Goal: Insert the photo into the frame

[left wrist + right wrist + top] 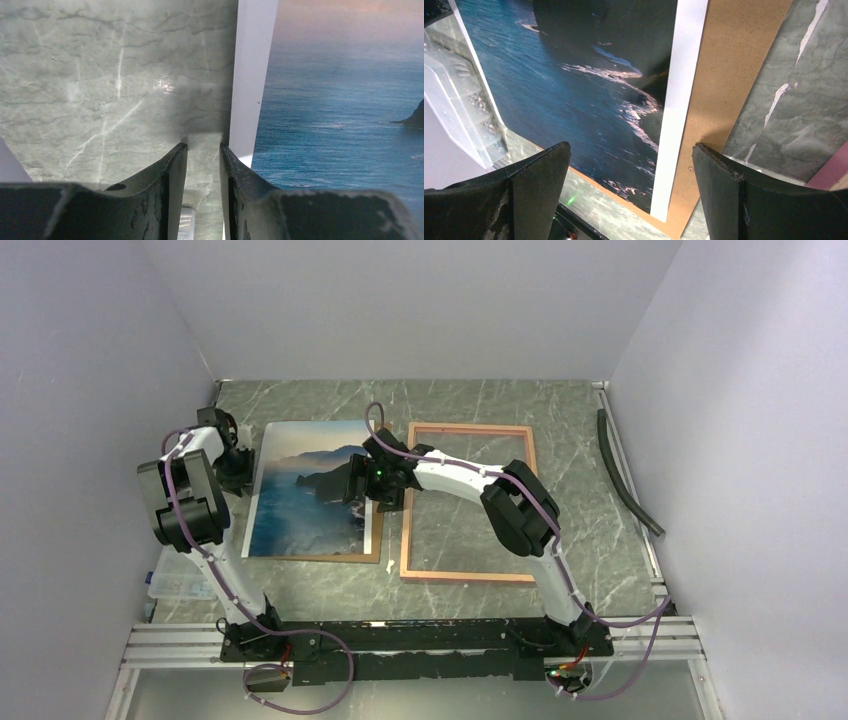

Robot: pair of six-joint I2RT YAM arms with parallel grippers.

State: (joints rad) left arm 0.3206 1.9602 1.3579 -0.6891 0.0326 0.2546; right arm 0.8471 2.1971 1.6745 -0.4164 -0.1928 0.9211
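Blue sea and dark headland fill the photo (315,490). It lies face up on the brown backing board (724,75), left of the frame (468,428) on the marbled table (300,590). Its long axis runs from the near edge toward the far wall, with the pale sky at the far end. The frame lies flat just beside it, long axis the same way, with a narrow strip of table between the two.

You have bare table on the near side of both, and more beyond the frame's right rail.

Your left gripper (202,146) sits at the photo's left edge. Its claw is nearly together, with only table showing through the thin gap and the white border just beside its right finger. Your right gripper (630,147) hangs over the photo's right edge, claw spread wide and holding nothing.

The right wrist view shows the board sticking out past the white border. Only the overhead view gives you the whole frame.
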